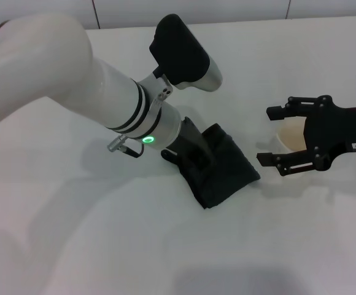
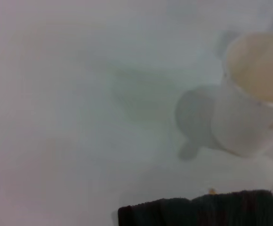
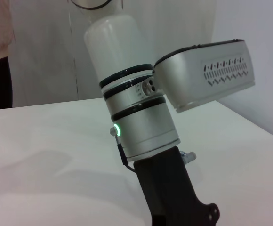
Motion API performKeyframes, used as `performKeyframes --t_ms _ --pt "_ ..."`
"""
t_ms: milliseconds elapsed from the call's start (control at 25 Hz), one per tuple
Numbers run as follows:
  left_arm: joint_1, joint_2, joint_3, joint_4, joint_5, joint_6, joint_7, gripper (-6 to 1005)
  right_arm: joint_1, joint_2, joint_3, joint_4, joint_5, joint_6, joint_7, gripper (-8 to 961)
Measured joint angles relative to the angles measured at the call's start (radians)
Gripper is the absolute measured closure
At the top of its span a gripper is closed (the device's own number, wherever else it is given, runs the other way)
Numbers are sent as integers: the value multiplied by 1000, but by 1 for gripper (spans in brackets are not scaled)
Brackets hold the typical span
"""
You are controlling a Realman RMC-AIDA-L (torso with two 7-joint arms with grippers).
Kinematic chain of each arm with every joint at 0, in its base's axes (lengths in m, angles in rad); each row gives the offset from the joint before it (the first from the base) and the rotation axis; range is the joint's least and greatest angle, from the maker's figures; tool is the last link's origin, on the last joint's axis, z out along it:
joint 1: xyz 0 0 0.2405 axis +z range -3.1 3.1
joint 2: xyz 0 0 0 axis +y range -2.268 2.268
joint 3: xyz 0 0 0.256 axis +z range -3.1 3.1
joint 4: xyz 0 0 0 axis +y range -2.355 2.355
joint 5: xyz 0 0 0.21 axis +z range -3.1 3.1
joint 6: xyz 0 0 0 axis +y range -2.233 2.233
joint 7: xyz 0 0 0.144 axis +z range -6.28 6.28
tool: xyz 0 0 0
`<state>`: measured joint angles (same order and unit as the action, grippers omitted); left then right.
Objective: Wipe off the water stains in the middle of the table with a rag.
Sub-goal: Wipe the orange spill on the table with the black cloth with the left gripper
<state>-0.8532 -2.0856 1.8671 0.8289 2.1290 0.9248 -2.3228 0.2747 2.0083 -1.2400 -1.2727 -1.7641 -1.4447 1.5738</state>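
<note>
While left hand (image 1: 193, 157) presses rag (image 1: 227, 169), cup (image 1: 288, 136) holds tan liquid.

White paper cup (image 1: 286, 139) — upright, tan inside, far right side

No text can be read; the right gripper (image 1: 275, 136) bears a small white label (its characters illegible).

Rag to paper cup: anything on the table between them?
Nothing, head view shows bare white table between the rag and the paper cup. The open right gripper brackets the cup; the left gripper presses the rag.
</note>
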Motion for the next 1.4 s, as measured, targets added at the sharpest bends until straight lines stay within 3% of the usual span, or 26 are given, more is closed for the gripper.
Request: performKeyframes --t_ms 320,880,1200,1400 --pt "1 -1 -6 -1 55 -9 -38 926 0 0 2 -1 -2 0 0 78" --pt "-1 -1 -25 7 243 -162 -335 930 0 0 4 0 -5 0 0 78" --pt "-14 -4 -18 7 246 -131 -263 929 4 0 2 0 -9 3 0 78" --pt "-50 -4 81 5 228 -129 -234 928 8 0 1 1 -9 7 0 78"
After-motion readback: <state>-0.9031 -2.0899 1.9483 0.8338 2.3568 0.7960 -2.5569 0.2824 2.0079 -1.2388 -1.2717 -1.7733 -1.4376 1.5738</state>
